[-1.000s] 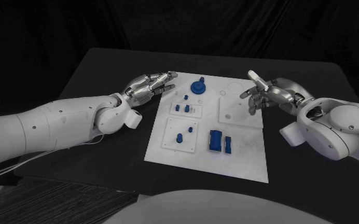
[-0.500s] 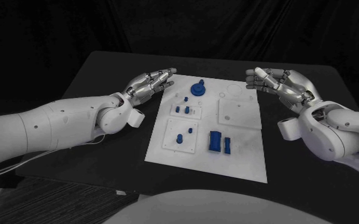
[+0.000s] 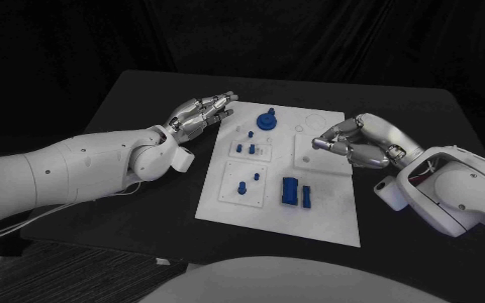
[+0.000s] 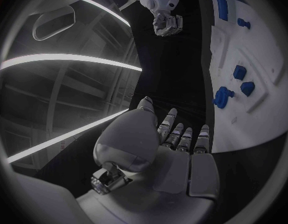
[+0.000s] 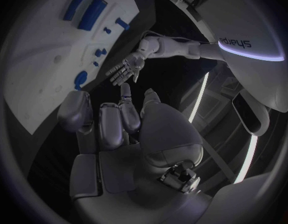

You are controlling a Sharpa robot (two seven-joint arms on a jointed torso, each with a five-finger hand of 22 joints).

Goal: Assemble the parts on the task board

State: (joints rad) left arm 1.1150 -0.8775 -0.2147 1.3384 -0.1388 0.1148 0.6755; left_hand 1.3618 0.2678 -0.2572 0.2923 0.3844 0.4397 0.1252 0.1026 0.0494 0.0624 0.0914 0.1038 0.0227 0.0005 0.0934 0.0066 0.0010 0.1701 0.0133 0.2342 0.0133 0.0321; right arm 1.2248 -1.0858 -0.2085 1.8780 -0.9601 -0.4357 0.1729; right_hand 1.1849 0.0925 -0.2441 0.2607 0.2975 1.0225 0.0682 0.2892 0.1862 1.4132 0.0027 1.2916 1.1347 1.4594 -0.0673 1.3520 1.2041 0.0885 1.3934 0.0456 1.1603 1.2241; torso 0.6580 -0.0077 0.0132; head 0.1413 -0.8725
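The white task board (image 3: 333,212) lies in the middle of the black table. On it stand a round blue knob part (image 3: 268,118), small blue pegs (image 3: 246,149), more small pieces (image 3: 249,185) and two blue blocks (image 3: 291,191). My left hand (image 3: 202,115) hovers at the board's far left edge, fingers stretched out and holding nothing. My right hand (image 3: 359,142) hangs over the board's right side with its fingers curled in; nothing shows in them. The right wrist view shows the board (image 5: 44,55), the blocks (image 5: 94,12), my curled right hand (image 5: 119,124) and the left hand (image 5: 123,69).
Black table (image 3: 151,92) surrounds the board on all sides, with dark cloth behind. A raised white square plate (image 3: 324,152) sits on the board under the right hand's fingertips. The left wrist view shows the board (image 4: 262,79) and the right hand (image 4: 167,22) across it.
The right hand has turned over from a spread pose at the board's far right, come nearer and inward, and curled its fingers over the board. The left hand has stayed put.
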